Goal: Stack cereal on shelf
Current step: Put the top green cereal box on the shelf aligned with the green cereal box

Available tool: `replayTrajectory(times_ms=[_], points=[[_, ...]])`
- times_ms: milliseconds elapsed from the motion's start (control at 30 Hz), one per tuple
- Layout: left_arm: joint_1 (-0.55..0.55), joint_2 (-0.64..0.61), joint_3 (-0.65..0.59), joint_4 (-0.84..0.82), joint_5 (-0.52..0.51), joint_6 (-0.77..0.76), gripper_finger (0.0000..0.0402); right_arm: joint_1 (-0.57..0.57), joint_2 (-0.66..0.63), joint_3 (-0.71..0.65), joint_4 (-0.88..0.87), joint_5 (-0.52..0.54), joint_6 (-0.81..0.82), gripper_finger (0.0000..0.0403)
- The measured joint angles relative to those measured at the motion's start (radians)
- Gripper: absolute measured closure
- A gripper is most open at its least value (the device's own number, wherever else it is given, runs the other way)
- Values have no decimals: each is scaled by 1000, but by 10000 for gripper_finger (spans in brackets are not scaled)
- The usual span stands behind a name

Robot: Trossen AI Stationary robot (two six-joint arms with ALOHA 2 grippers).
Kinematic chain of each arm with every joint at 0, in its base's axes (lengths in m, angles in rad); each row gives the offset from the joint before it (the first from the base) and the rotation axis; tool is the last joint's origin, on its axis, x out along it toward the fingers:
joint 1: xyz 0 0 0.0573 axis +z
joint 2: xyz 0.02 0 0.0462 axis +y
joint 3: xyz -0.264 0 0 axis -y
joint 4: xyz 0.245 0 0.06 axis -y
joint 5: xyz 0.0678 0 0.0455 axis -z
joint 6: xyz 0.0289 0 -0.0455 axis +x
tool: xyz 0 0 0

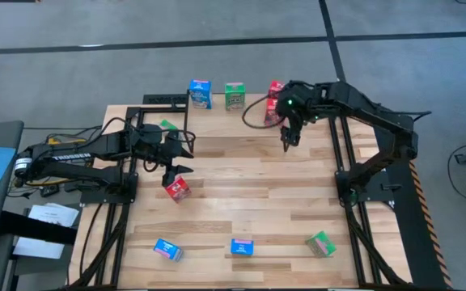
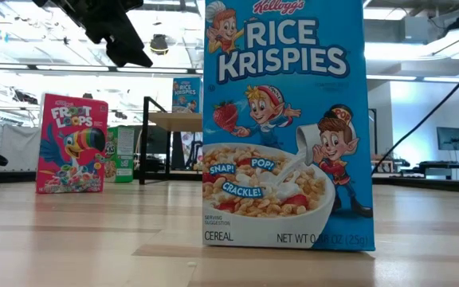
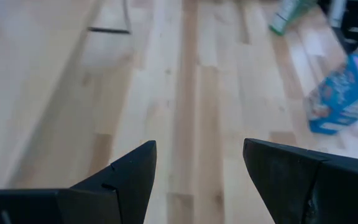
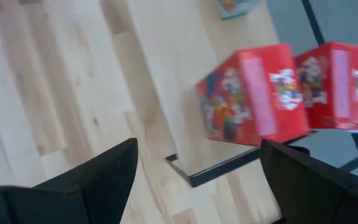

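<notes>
Left pincer (image 1: 173, 171) partly open, empty, poised just above red cereal box (image 1: 178, 188); right pincer (image 1: 286, 142) open too, near two red boxes (image 1: 274, 101).

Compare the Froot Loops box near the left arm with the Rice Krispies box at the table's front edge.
The Froot Loops box is red; the Rice Krispies box is blue. The Froot Loops box sits mid-table, next to the open left tool; the Rice Krispies box sits at the front edge, away from both arms. Both stand upright on the tabletop.
</notes>
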State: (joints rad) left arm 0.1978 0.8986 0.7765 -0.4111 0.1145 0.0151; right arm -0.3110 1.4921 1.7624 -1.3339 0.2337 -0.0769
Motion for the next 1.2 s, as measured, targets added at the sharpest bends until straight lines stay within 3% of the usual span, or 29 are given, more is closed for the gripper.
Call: replayTrajectory(times_ms=[233, 1200], points=[[0, 0, 0, 13, -100, 0, 170, 73, 0, 0, 0, 0, 5, 45], [0, 0, 0, 136, -104, -53, 170, 112, 0, 0, 0, 0, 78, 45]])
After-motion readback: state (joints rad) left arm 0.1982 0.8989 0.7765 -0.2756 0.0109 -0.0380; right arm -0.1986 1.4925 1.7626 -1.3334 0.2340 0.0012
